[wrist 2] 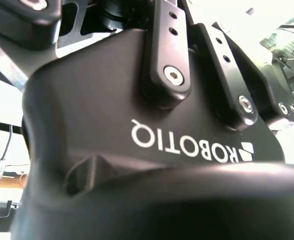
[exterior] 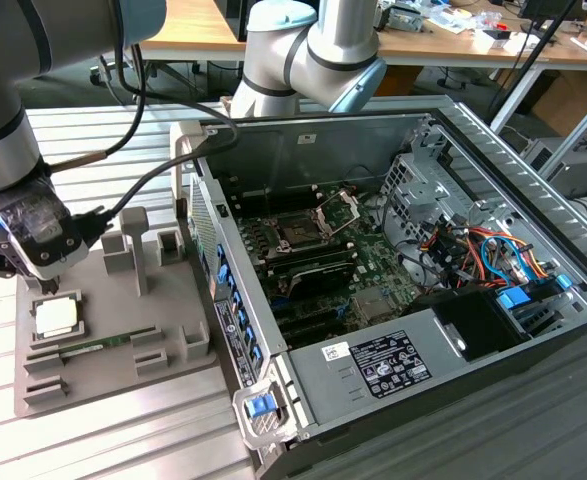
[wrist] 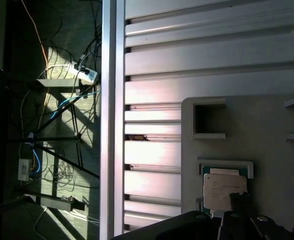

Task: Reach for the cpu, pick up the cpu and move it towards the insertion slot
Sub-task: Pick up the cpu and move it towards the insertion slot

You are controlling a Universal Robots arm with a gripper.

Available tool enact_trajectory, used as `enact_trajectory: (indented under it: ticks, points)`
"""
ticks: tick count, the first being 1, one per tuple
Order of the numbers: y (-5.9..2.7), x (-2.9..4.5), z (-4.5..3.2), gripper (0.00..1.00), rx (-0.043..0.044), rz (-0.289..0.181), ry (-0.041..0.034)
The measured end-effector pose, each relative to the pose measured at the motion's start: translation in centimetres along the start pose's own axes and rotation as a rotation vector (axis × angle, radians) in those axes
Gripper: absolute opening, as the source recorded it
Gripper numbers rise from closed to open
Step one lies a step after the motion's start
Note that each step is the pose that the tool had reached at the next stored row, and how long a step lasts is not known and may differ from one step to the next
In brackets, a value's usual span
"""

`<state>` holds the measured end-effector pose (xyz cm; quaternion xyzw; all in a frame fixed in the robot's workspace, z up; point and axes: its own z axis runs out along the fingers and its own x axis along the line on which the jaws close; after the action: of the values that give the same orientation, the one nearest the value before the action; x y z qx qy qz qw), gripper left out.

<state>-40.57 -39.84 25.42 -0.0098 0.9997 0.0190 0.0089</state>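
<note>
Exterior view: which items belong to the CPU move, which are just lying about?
Job: gripper, nearest the cpu; cpu in the grey fixture tray; insertion slot on the motherboard.
Lying about: green memory stick on the tray; drive cables; desks behind.

In the first wrist view the gripper [wrist: 237, 216] is covering one edge of the cpu [wrist: 223, 189], lying by the holder tray's [wrist: 267, 130] edge; the picture's border is cutting that tray off. In the exterior view the arm [exterior: 13, 130] is running out of frame, and the insertion slot's [exterior: 297, 233] contacts are showing too small to tell.
</note>
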Motion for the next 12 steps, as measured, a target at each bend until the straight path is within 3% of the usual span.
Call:
enact_trajectory:
  ticks: [12]
  points:
    - [-0.01, 0.01, 0.29, 0.11, 0.0, 0.0, -0.0004]
